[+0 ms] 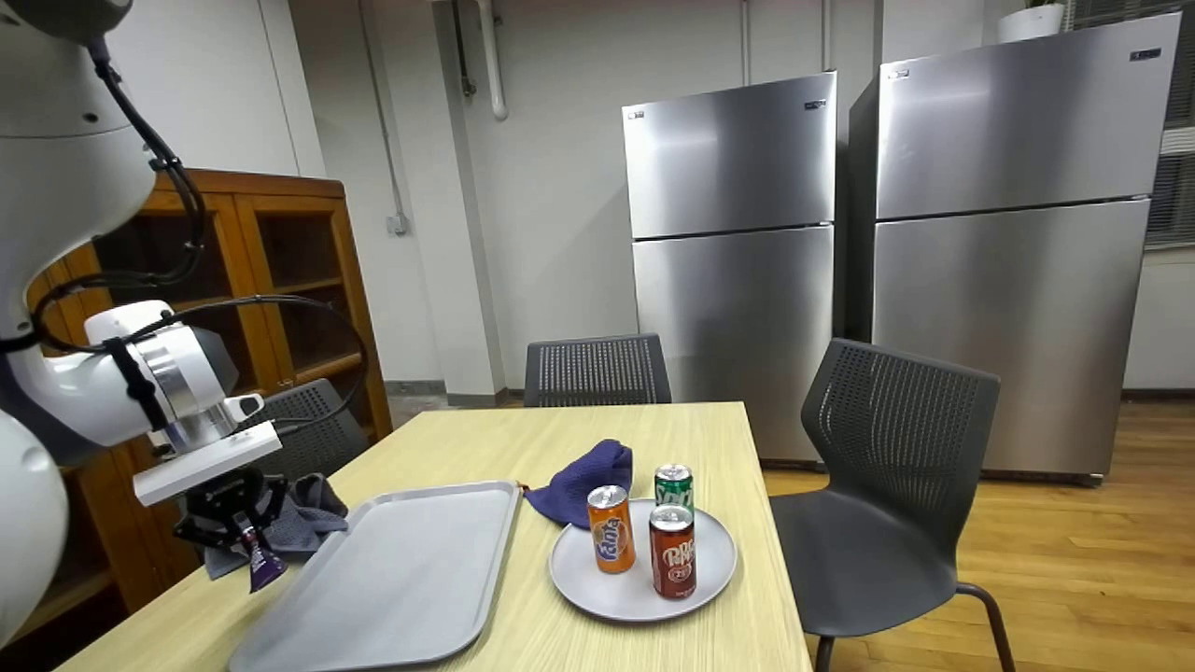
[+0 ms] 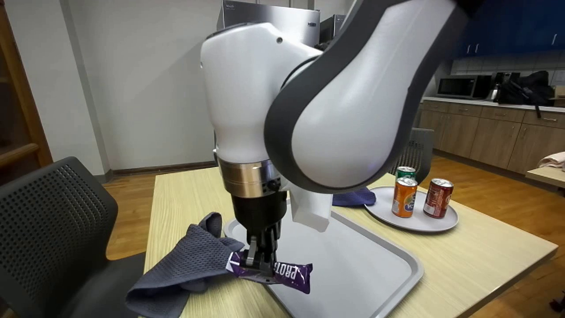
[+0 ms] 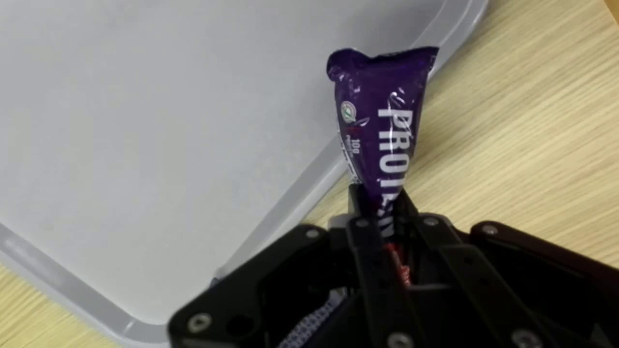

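My gripper (image 3: 384,205) is shut on a purple protein bar (image 3: 379,106), gripped around its middle. One end of the wrapper sticks out past the fingertips, and a red part shows between the fingers. In both exterior views the bar (image 2: 293,274) is held off the table, beside the long edge of a grey tray (image 1: 411,569). Seen from the wrist, the bar overlaps the tray's rim (image 3: 309,186). A crumpled dark grey cloth (image 2: 190,260) lies right by the gripper (image 2: 263,265), behind the bar's other end; whether they touch I cannot tell.
A round grey plate (image 1: 581,583) holds an orange Fanta can (image 1: 611,537), a dark red Dr Pepper can (image 1: 673,565) and a green can (image 1: 673,485). Between tray and plate lies a navy cloth (image 1: 579,485). Chairs (image 1: 887,439) stand around the wooden table (image 1: 523,625).
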Robot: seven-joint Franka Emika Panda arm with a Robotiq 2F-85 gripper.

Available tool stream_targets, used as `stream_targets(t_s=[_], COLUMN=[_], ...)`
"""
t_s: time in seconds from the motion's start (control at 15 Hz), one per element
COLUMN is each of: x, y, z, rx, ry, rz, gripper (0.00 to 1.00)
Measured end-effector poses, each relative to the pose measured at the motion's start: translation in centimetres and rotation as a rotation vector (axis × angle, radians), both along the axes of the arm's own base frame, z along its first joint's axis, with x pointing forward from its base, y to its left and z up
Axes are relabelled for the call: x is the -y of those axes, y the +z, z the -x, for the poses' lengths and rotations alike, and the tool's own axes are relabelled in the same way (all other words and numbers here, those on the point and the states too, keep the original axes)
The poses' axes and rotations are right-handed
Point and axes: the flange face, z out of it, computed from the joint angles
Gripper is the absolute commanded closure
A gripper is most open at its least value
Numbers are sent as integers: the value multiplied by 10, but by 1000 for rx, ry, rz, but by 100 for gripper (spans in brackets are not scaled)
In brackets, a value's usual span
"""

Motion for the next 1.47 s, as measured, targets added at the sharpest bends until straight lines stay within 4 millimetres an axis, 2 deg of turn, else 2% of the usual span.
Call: stream_targets(t_s=[0.33, 0.87, 0.93, 1.07, 1.27, 1.47], x=[-22, -36, -37, -40, -43, -45], y=[-16, -44, -46, -47, -45, -35], z=[-9, -25, -25, -25, -23, -25], rx=[-43, -105, -109, -116, -117, -100], ry=[-15, -46, -45, -34, -15, -11], rz=[-33, -60, -61, -64, -68, -76], gripper=[97, 97, 61, 54, 31, 8])
